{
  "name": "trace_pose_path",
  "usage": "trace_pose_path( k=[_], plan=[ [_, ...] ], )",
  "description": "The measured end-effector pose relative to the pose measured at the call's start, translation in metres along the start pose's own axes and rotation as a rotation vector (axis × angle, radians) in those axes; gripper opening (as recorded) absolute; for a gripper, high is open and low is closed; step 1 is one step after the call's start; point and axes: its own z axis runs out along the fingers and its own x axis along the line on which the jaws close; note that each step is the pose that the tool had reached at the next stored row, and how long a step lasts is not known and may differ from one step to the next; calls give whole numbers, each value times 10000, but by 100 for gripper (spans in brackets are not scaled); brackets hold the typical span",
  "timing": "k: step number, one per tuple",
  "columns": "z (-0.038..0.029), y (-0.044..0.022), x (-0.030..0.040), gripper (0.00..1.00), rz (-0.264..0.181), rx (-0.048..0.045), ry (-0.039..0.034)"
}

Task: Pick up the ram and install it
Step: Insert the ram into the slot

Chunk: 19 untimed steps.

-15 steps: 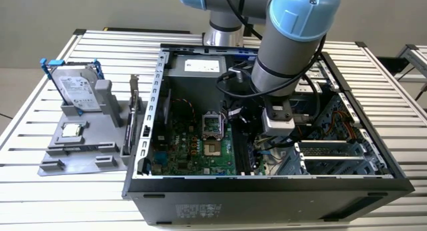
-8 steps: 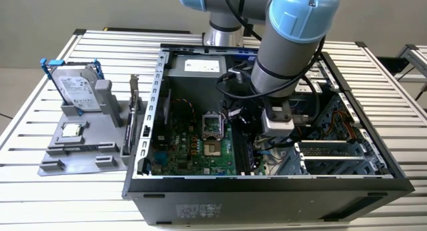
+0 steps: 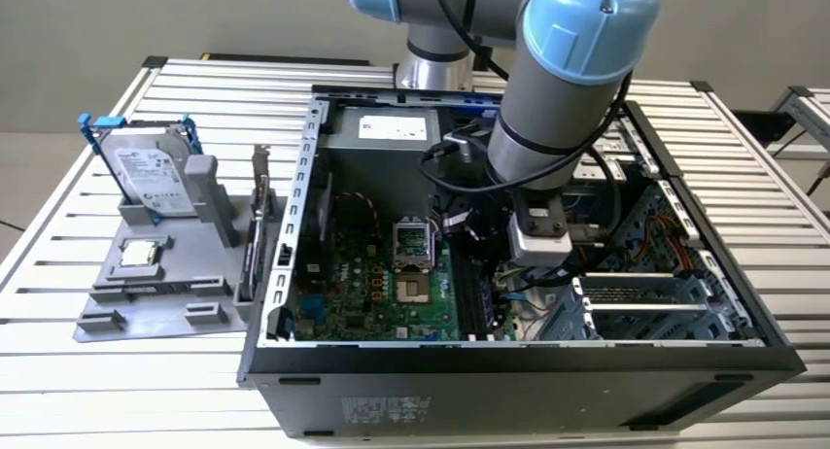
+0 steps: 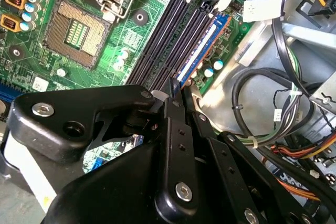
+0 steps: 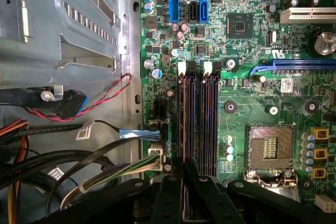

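Observation:
The ram (image 4: 206, 45) is a thin bluish strip standing on edge in the outermost black memory slot, beside the board's edge. In the first wrist view the ram (image 5: 184, 119) runs straight out from between the fingertips. My gripper (image 4: 177, 88) has its black fingers pinched together on the near end of the strip. The gripper (image 5: 185, 165) sits low over the slot row. In the exterior view the gripper (image 3: 526, 279) reaches down inside the open computer case (image 3: 519, 357), right of the motherboard. The other memory slots (image 5: 210, 119) lie parallel beside it.
The open processor socket (image 5: 270, 148) lies close beside the slots. Cable bundles (image 4: 262, 108) and a metal drive cage (image 5: 63, 24) crowd the other side. Outside the case, a grey fixture (image 3: 143, 303) carries a hard drive (image 3: 154, 172) and a processor chip (image 3: 140, 255).

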Motion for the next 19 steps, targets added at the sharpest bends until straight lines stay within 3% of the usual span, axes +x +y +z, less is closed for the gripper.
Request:
trace_pose_path(
  k=[19],
  plan=[
    [14,10,-14,0,-7,-3,-11]
  ],
)
